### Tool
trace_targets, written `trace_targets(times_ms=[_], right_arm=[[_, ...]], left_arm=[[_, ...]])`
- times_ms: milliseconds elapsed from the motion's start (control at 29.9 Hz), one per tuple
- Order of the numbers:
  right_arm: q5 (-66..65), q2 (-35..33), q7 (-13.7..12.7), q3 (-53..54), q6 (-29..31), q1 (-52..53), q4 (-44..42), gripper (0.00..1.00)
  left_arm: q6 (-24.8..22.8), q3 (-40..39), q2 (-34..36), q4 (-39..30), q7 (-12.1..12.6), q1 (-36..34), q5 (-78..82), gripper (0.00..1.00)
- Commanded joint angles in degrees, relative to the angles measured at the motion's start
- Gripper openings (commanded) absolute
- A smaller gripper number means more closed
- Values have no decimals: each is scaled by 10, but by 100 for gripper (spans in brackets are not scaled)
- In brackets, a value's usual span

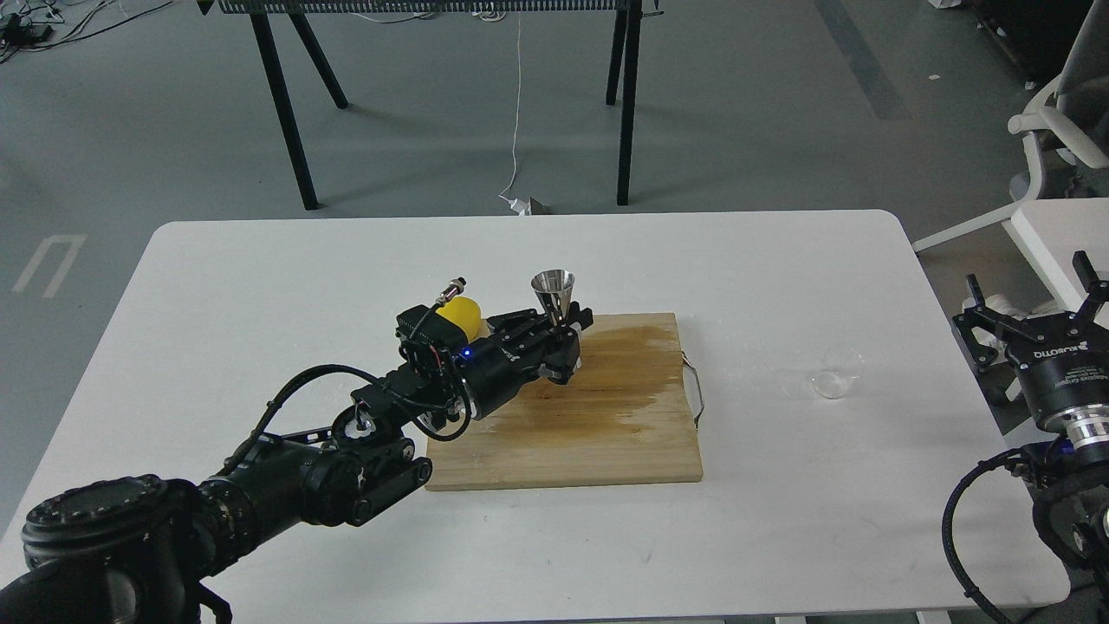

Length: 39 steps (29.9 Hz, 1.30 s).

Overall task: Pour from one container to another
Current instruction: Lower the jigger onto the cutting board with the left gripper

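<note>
The shiny steel jigger (553, 294) stands upright over the wooden cutting board (606, 433), with my left gripper (563, 340) shut around its narrow waist; its lower cone is hidden behind the fingers. The small clear cup (839, 373) sits on the white table (780, 260) to the right of the board, apart from both arms. My right gripper (1031, 308) is open at the table's right edge, just right of the cup, holding nothing.
A yellow lemon (460, 315) lies at the board's far left corner, partly hidden behind my left wrist. A dark wet stain (632, 373) covers the board's middle. A wire handle (696, 390) sticks out from its right side. A white chair (1057, 139) stands far right.
</note>
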Motion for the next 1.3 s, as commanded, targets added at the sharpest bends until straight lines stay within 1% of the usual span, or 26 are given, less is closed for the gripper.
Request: trace_targets(times_ms=[0,134,301,535,602,735,1070,1270], right_arm=[[0,0,0,0,0,0,0,99],[0,0,0,0,0,-1,0,99],[0,2,0,0,0,-2,0,99],[0,2,0,0,0,-3,0,99],[0,2,0,0,0,-3,0,99],[0,2,0,0,0,-3,0,99],[0,2,0,0,0,-3,0,99],[0,2,0,0,0,-4,0,99]], left_arm=[[-1,0,0,-1,0,1,0,12],[-4,3,0,-1,0,8,1,13],[-7,29,0,-3,0,18,0,13],[-8,33,0,-6,0,28,0,14],[-8,34,0,-6,0,28,0,15],[-8,34,0,-6,0,28,0,22],[-7,33,0,-3,0,28,0,27],[-6,33,0,-1,0,28,0,28]])
